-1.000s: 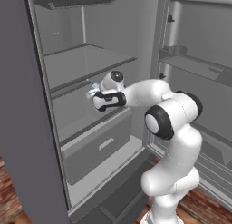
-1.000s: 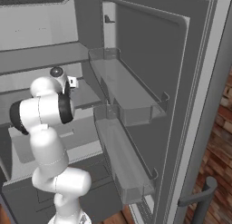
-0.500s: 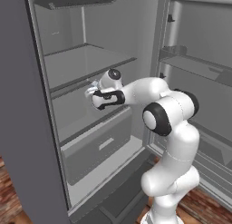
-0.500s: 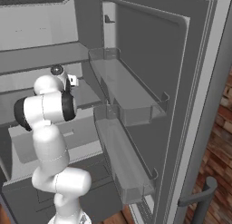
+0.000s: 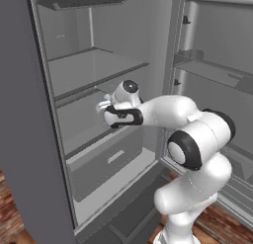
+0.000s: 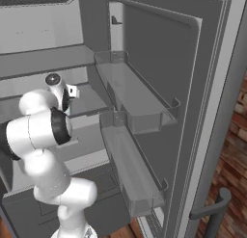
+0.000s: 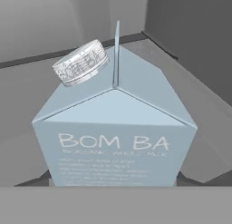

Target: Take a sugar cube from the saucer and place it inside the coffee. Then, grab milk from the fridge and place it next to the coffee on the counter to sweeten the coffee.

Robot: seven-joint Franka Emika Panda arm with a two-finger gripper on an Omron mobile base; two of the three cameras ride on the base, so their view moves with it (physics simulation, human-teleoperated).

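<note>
My hand [image 5: 105, 109] reaches between two fridge [image 5: 29, 139] shelves; the milk [image 7: 115, 128] is held in my gripper. Open shelf flanks it (rear wall behind). The door bins [image 6: 137, 104] stand well right.
</note>
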